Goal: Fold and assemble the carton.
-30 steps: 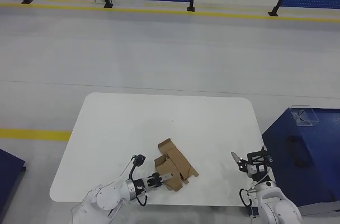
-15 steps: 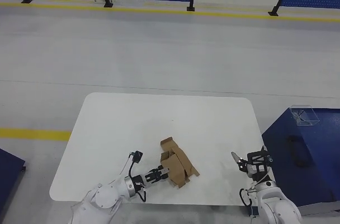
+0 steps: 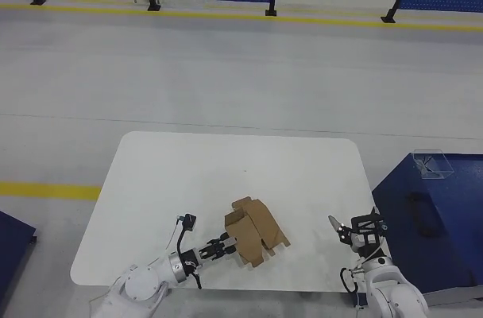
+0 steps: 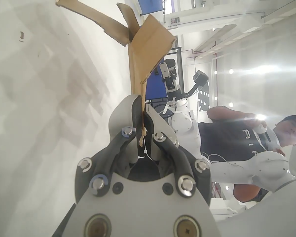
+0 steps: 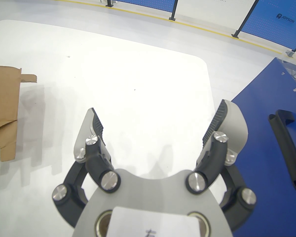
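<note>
The half-folded brown carton (image 3: 256, 230) is held up above the white worktop (image 3: 186, 175), near its front edge. The left pincer (image 4: 141, 104) is closed on one thin flap of it. The right pincer (image 5: 157, 114) is wide open at the worktop's right edge, well apart from the carton.

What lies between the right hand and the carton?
Only bare white table, as the right wrist view and top view show; the right hand is open, apart from the carton.

The left gripper (image 3: 228, 244) (clamped on a flap) has lifted the carton (image 3: 259, 225).
</note>
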Robot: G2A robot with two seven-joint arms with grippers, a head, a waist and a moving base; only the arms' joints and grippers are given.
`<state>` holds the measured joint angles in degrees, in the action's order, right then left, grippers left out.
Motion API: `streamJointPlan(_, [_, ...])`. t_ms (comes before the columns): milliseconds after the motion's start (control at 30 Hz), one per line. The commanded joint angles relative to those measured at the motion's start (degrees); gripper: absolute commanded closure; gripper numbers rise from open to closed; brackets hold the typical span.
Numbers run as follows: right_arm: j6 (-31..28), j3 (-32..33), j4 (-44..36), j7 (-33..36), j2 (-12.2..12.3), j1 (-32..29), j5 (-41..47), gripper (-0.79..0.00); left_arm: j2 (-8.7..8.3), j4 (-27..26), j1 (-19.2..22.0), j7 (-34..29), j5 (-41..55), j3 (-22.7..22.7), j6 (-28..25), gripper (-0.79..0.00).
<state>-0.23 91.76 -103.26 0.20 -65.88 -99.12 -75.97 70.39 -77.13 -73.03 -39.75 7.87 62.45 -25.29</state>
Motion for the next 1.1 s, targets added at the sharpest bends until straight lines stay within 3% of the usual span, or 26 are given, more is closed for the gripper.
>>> streamJointPlan(0, [-7.07, 1.7, -0.9, 3.79, 0.33, -0.18, 4.65, -0.785, -0.21, -1.4, -0.7, -2.56, 1.45, 0.12, -0.2, 0.0])
streamJointPlan(133, [-23.68, 10.15, -1.34, 23.14, 1.8, 3.04, 23.07, -0.785, -0.69, -2.91, -1.93, -7.45, 5.54, 1.11, -3.6, 0.0])
streamJointPlan(267, [-33.35, 14.56, 2.68, 49.68, 3.65, 9.21, 51.93, -0.785, -0.94, -4.65, -3.25, -11.22, 9.35, 1.08, -7.32, 0.0])
streamJointPlan(367, [-32.96, 13.58, 8.6, 70.67, 5.24, 15.71, 74.09, -0.785, -0.96, -4.57, -3.35, -13.16, 12.12, 0.71, -9.28, 0.0])
streamJointPlan(467, [-22.53, 7.35, 12.52, 81.34, 6.83, 22.59, 87.85, -0.785, -0.7, -3.57, -2.9, -13.36, 12.51, -0.79, -10.37, 0.0])
streamJointPlan(600, [-17.4, -1.69, 18.26, 86.49, 8.01, 28.32, 100.79, -0.785, -0.21, -1.75, -1.83, -12.24, 12.41, -2.85, -10.79, 0.0])
streamJointPlan(667, [-18.29, -5.51, 20.21, 85.59, 8.59, 30.0, 98.77, -0.785, 0.11, -0.73, -1.11, -11.44, 12.12, -4.06, -10.86, 0.0])
streamJointPlan(700, [-19.42, -7.58, 20.85, 84.46, 8.73, 30.43, 98.37, -0.714, 0.26, -0.21, -0.78, -11.0, 11.93, -4.57, -11.02, 0.0])
streamJointPlan(733, [-20.0, -9.75, 21.22, 83.88, 8.9, 30.87, 97.84, -0.345, 0.39, 0.23, -0.49, -10.64, 11.83, -4.98, -11.25, 0.0])
streamJointPlan(800, [-22.3, -12.92, 22.27, 81.58, 9.33, 31.63, 96.18, -0.142, 0.61, 0.85, -0.04, -10.22, 12.03, -5.7, -11.63, 0.0])
streamJointPlan(833, [-23.64, -14.33, 22.61, 80.23, 9.57, 31.84, 95.12, 0.0, 0.68, 1.1, 0.15, -10.12, 12.28, -5.93, -11.84, 0.0])
streamJointPlan(1000, [-31.86, -18.09, 24.96, 72.01, 10.96, 32.38, 89.45, 0.0, 0.75, 2.03, 0.47, -9.1, 12.74, -5.82, -13.67, 0.0])
streamJointPlan(1067, [-32.61, -18.09, 25.65, 71.25, 11.74, 32.82, 91.06, -0.129, 0.69, 2.19, 0.41, -8.73, 12.59, -5.59, -14.09, 0.0])
